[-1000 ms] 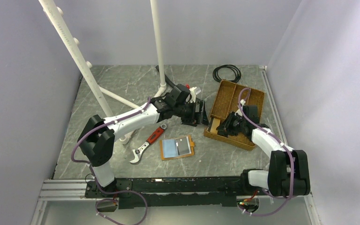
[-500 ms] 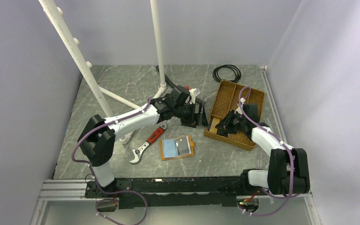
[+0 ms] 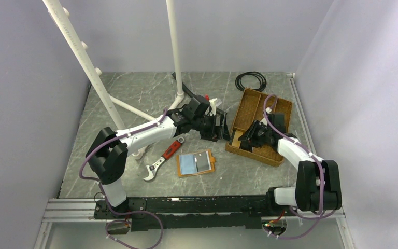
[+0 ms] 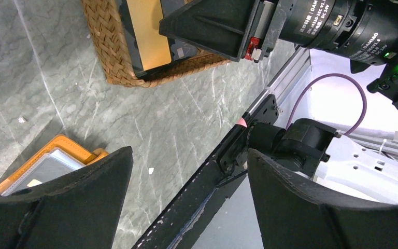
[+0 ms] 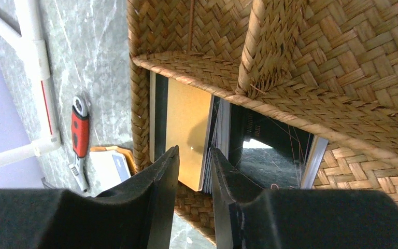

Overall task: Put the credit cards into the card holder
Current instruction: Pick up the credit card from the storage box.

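Note:
The orange-tan card holder (image 3: 196, 163) lies open on the table, its corner in the left wrist view (image 4: 46, 161) and the right wrist view (image 5: 115, 161). The credit cards sit in the near left compartment of the brown woven tray (image 3: 282, 106): a stack topped by a gold card (image 5: 186, 129), dark glossy cards (image 5: 269, 155) beside it. My right gripper (image 3: 245, 138) hangs over that stack (image 5: 194, 150), jaws a narrow gap apart, holding nothing. My left gripper (image 3: 222, 127) is wide open and empty (image 4: 189, 153), beside the tray's left edge.
A red-handled wrench (image 3: 165, 155) lies left of the card holder. A white pipe stand (image 3: 179, 96) and a black cable coil (image 3: 250, 80) are at the back. The metal base rail (image 3: 202, 205) runs along the near edge.
My right gripper has shifted slightly inside the tray. The left arm has barely moved.

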Available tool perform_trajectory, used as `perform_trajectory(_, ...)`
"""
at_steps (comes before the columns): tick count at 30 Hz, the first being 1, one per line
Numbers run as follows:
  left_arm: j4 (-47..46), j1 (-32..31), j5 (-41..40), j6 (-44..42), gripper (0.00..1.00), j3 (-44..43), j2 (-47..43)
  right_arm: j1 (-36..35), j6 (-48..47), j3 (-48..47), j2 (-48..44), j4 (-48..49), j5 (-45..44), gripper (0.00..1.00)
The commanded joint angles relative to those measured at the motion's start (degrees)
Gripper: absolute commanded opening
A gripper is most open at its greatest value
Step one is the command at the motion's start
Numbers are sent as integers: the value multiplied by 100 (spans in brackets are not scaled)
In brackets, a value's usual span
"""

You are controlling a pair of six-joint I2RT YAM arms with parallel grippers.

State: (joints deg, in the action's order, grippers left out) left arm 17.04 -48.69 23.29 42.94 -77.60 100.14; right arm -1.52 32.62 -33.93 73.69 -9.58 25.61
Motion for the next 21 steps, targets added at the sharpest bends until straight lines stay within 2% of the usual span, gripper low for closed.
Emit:
perform_trajectory(1, -141, -27, 80, 64, 85, 54, -41, -89, 124, -151, 174, 383, 206, 31)
perform_trajectory(21, -182, -35, 35, 90, 85, 144, -103, -204, 210, -358, -32, 296, 328, 27)
